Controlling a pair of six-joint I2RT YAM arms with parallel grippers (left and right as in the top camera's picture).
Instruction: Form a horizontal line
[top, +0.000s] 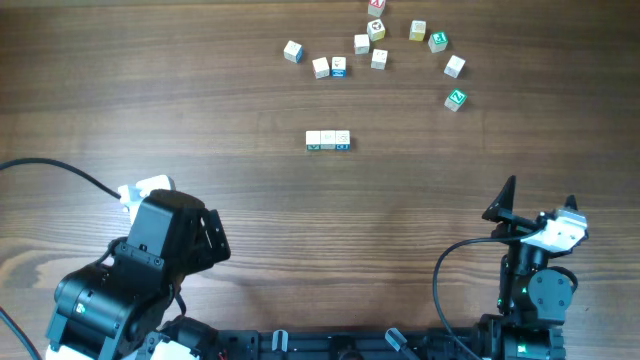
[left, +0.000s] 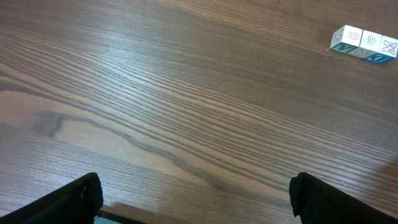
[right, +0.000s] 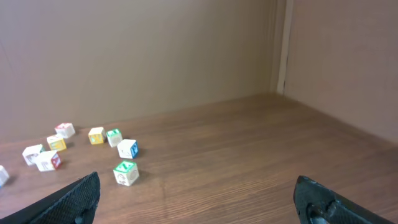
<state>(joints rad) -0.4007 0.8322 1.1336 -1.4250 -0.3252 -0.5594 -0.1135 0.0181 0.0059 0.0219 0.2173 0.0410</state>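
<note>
Left end effector spread | right end effector spread | horizontal line ends in M

The horizontal line, a short row of three tiny white letter cubes, lay flat on the brown wooden table near its middle. The cubes sat edge to edge, touching, in a straight row running left to right in the overhead view, all squared to one another. Their top faces were white with pale outlined characters. The side faces showed green on one end cube and blue on the other. In the left wrist view the row appeared at the upper right, slightly slanted.
</note>
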